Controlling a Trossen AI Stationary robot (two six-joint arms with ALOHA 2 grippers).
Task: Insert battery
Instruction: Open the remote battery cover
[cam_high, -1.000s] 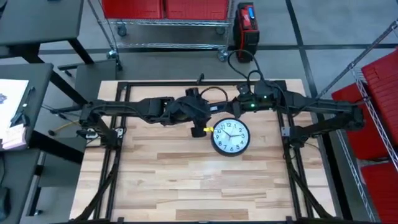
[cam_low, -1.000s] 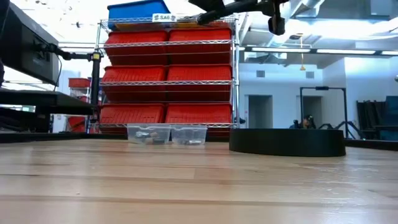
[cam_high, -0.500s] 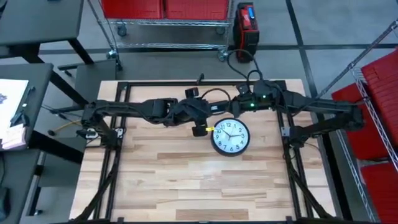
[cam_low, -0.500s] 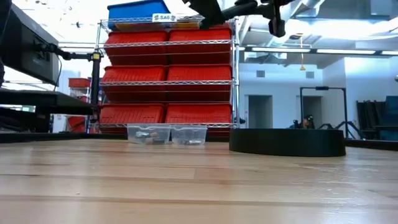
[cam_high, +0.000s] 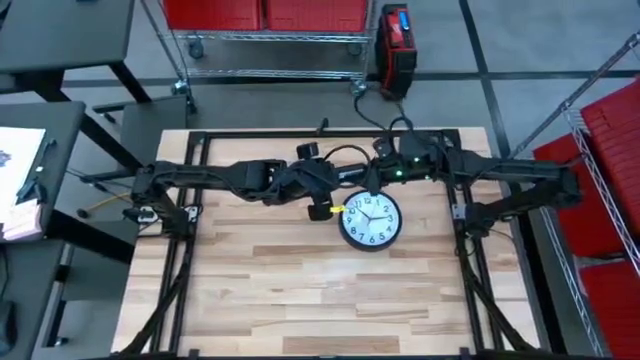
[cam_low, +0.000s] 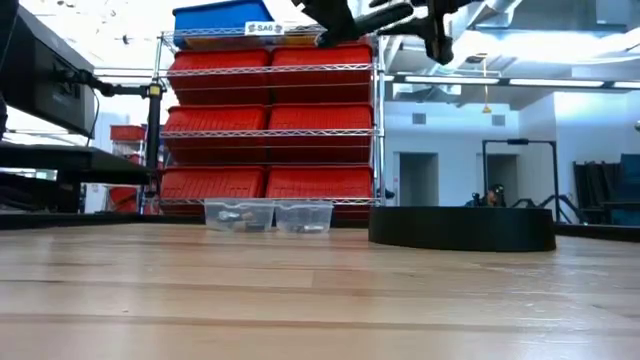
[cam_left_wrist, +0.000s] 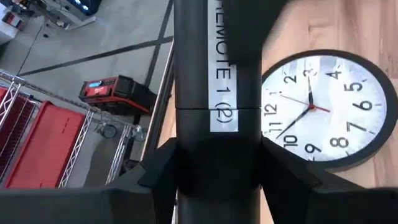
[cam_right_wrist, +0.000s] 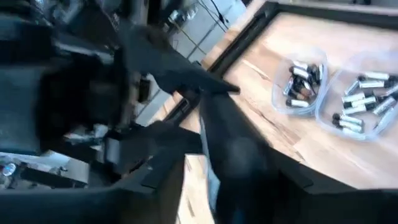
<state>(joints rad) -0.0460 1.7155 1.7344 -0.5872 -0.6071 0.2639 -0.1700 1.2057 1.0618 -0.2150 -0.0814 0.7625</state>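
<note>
The left pincer (cam_high: 320, 208) is hanging above the wooden counter (cam_high: 300, 290), just beside the left edge of the round clock (cam_high: 370, 220). It is squeezing a long black remote (cam_left_wrist: 214, 93) between its two fingers (cam_left_wrist: 163, 169), one finger pressing on each side. A white label with the word REMOTE is showing on the remote. The clock is lying flat on the counter with its white face turned up, and the remote is hanging over the counter next to it. The right pincer (cam_high: 377, 176) is reaching in from the other side, up in the air near the back of the clock and close to the left pincer. I cannot tell if it is open or closed, or if it is holding anything. The batteries (cam_right_wrist: 303, 79) are sitting in two small clear tubs (cam_low: 240, 214) side by side at the far edge of the counter. The tubs are touching or nearly touching each other. Red bins (cam_low: 270, 120) are filling a wire shelf behind the counter.
</note>
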